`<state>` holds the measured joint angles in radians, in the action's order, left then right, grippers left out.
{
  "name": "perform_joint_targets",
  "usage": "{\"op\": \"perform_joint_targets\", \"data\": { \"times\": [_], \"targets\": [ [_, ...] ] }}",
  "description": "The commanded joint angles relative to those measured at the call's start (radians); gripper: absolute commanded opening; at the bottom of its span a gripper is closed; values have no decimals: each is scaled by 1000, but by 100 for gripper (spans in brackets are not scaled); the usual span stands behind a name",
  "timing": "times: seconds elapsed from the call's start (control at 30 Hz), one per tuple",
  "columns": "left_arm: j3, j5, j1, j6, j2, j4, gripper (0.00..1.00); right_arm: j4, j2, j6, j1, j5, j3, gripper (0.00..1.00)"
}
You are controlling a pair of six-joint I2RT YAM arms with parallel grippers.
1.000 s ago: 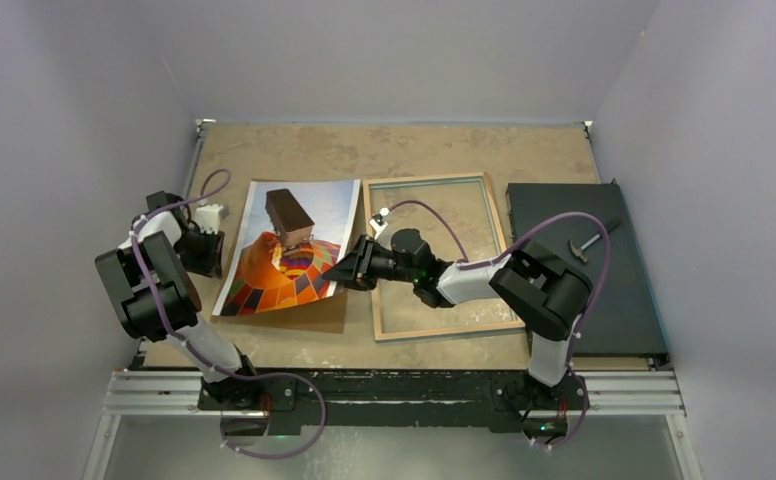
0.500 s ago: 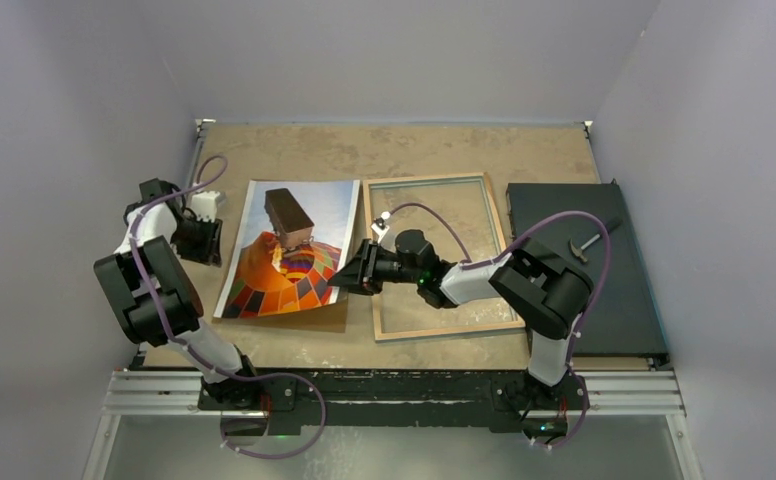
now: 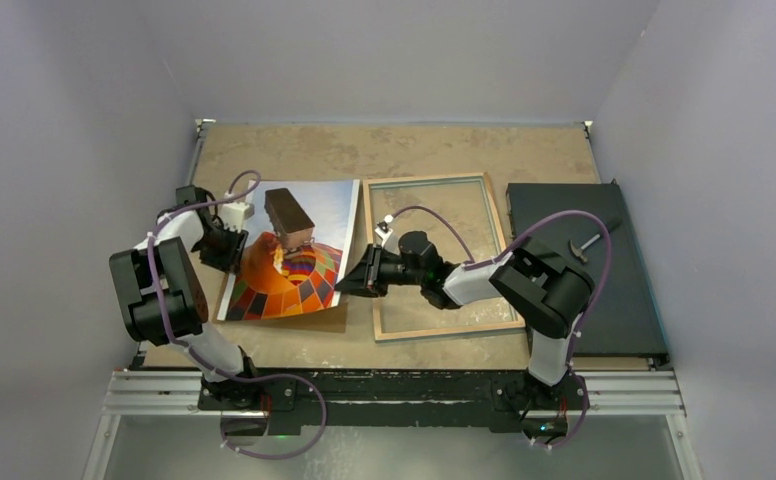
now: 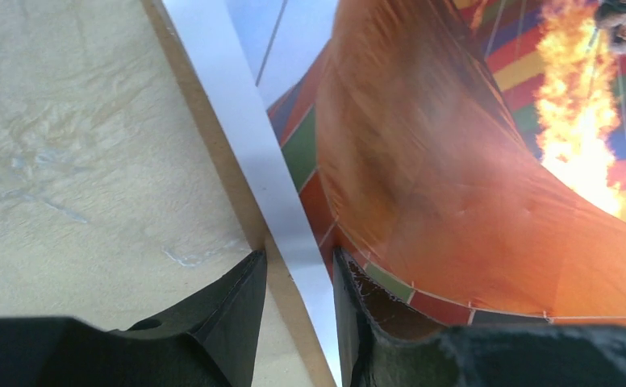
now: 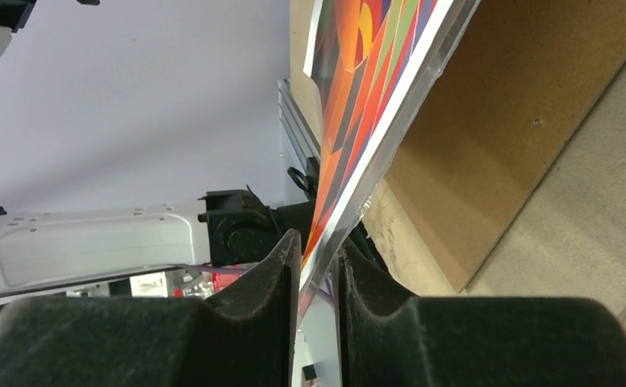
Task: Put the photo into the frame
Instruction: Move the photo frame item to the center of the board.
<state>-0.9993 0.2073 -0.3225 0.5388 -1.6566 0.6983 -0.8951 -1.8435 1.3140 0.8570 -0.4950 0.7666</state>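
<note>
The photo (image 3: 294,270), a balloon print, lies tilted over a brown backing board (image 3: 309,317) left of the frame (image 3: 444,329), which lies flat with its wood-coloured rim up. My right gripper (image 3: 346,282) is part open around the photo's right edge and holds that edge raised; in the right wrist view the photo (image 5: 358,89) runs between the fingers (image 5: 318,242) above the board (image 5: 487,137). My left gripper (image 3: 236,245) is open at the photo's left edge. In the left wrist view one finger (image 4: 237,306) is on the table side and the other (image 4: 354,322) is over the photo (image 4: 455,161).
A black board (image 3: 604,300) lies right of the frame with a small metal tool (image 3: 589,243) on it. Grey walls close in the table on three sides. The left arm's body shows behind the photo in the right wrist view (image 5: 92,242).
My left gripper has moved right from the table's left side to the photo's left edge. My right gripper has shifted slightly right, still holding the photo's edge.
</note>
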Motion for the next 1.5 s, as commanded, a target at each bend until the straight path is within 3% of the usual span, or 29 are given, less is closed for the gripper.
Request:
{"op": "perform_joint_targets", "data": {
  "times": [0.0,0.27,0.87,1.03,1.1,1.2,1.33,1.47],
  "targets": [
    [24,-78,3,-9,17,-99,35,-26,48,-26,-8,-34,-19,22],
    [78,-120,3,5,12,-153,34,-22,56,-28,-13,-34,-48,4],
    [85,-124,6,3,19,-158,32,-28,65,-21,-30,-65,-63,13],
    [84,-124,7,5,21,-157,32,-33,62,-10,-31,-61,-70,7],
    [82,-124,7,5,24,-157,32,-27,70,-11,-31,-61,-70,0],
    [65,-124,7,4,27,-145,32,-6,88,-18,-34,-57,-67,0],
    [1,-125,7,2,33,-104,33,91,137,-66,-39,-33,-37,0],
    [-102,-110,5,-6,44,-32,37,423,219,-230,-42,54,107,0]
  ]
}}
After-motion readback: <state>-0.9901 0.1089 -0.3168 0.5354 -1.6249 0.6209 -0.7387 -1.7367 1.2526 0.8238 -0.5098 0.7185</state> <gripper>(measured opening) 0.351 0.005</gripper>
